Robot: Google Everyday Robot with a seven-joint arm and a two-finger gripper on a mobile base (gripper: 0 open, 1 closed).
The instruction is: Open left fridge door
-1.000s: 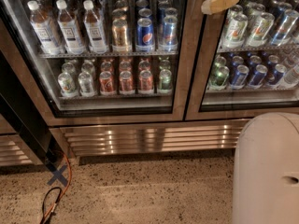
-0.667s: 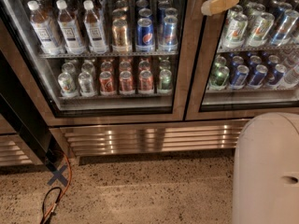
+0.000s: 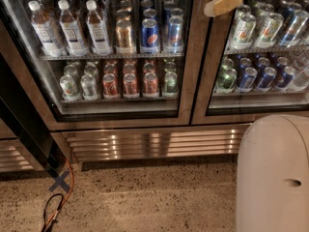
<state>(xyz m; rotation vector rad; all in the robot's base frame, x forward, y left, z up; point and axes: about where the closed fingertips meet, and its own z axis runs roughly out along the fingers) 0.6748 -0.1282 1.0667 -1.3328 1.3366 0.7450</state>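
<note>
The left fridge door (image 3: 189, 66) is a large glass pane in a wide bronze-steel frame. Behind its glass stand bottles and cans on shelves. It looks shut, with its right frame edge against the frame of the matching right door (image 3: 216, 71), which fronts cans and some clear bottles. My gripper (image 3: 226, 0), tan-coloured, is at the top of the view. It hangs in front of the seam between the two doors, over the right door's left frame edge. Only its lower part shows; the rest is cut off by the top edge.
A ribbed steel grille (image 3: 154, 142) runs below the doors. My white robot body (image 3: 273, 173) fills the lower right. A dark slanted panel (image 3: 21, 117) stands at the left. An orange cable (image 3: 67, 187) and a blue tape cross (image 3: 60, 181) lie on the speckled floor.
</note>
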